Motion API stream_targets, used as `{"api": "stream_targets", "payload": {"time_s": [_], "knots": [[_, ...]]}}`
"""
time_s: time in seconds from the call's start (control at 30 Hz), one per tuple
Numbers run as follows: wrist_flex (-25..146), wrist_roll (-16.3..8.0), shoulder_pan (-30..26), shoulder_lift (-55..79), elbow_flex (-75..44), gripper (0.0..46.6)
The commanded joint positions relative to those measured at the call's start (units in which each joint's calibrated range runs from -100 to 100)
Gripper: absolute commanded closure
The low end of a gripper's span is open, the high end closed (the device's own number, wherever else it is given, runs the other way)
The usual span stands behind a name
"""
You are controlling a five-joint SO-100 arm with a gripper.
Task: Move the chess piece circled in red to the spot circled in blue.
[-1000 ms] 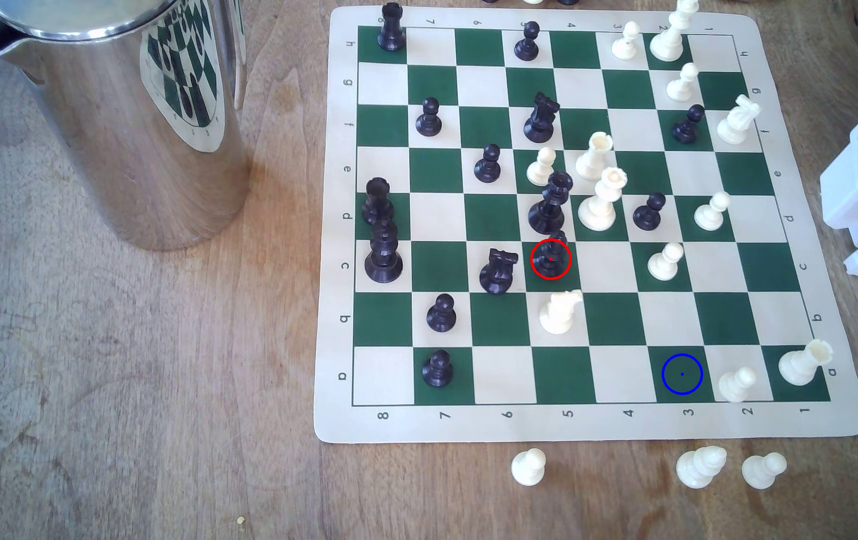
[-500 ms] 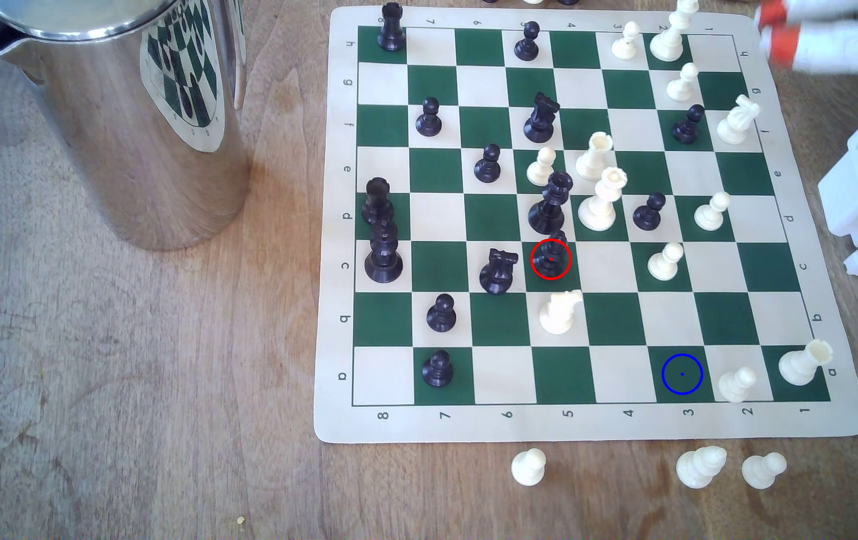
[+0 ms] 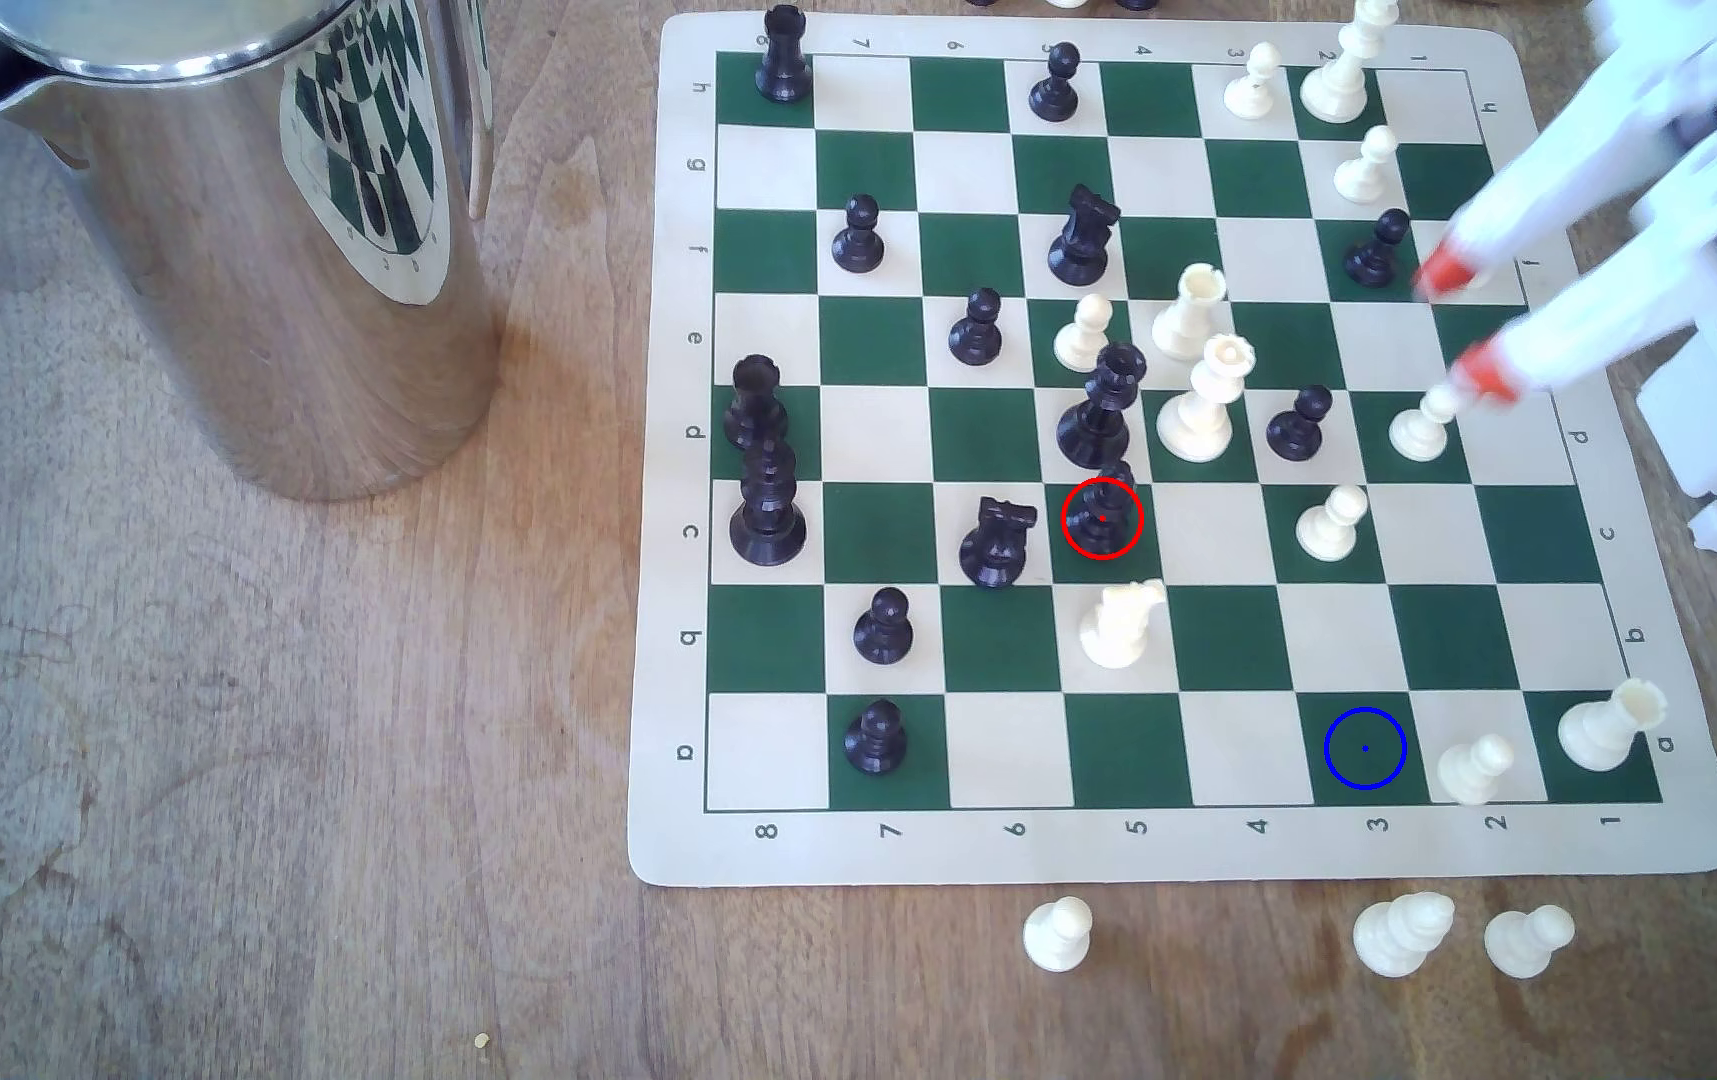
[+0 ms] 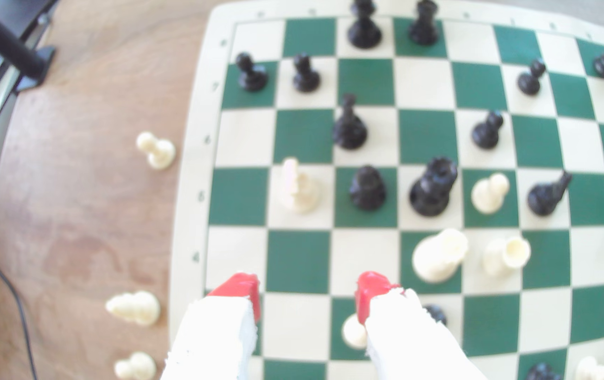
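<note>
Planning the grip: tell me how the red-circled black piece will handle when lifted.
The red-circled black piece looks rigid, probably light plastic. Its slim body over a flared base suggests it may tip if nudged sideways. The tall black piece stands close behind, so the open hand has little clearance.

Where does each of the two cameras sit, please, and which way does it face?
Exterior view: above the wooden table, off the arm, looking steeply down on the green-and-cream chess board and steel jug; the white hand with red fingertips enters from this view's right.
Wrist view: on the arm, looking down past its open hand across the board.
Shared: board, hand, and the small black chess piece circled in red, seen from the wrist at.
</note>
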Motion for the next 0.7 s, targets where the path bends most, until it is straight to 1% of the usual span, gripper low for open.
{"api": "stream_targets", "payload": {"time_s": [0.0,0.13,0.2,0.33,0.43,0.5,0.67], "knots": [[-6.1,-0.3,0.7,4.2,-2.6,29.9],[-11.1,-0.1,2.4,8.1,1.2,27.8],[-13.2,0.1,2.8,10.1,3.1,28.9],[-13.5,0.3,2.7,14.8,2.3,30.3],[-14.5,0.3,2.8,17.6,2.5,30.1],[-15.1,0.3,2.4,20.7,2.4,28.5],[-19.1,0.5,3.7,25.2,2.8,28.2]]}}
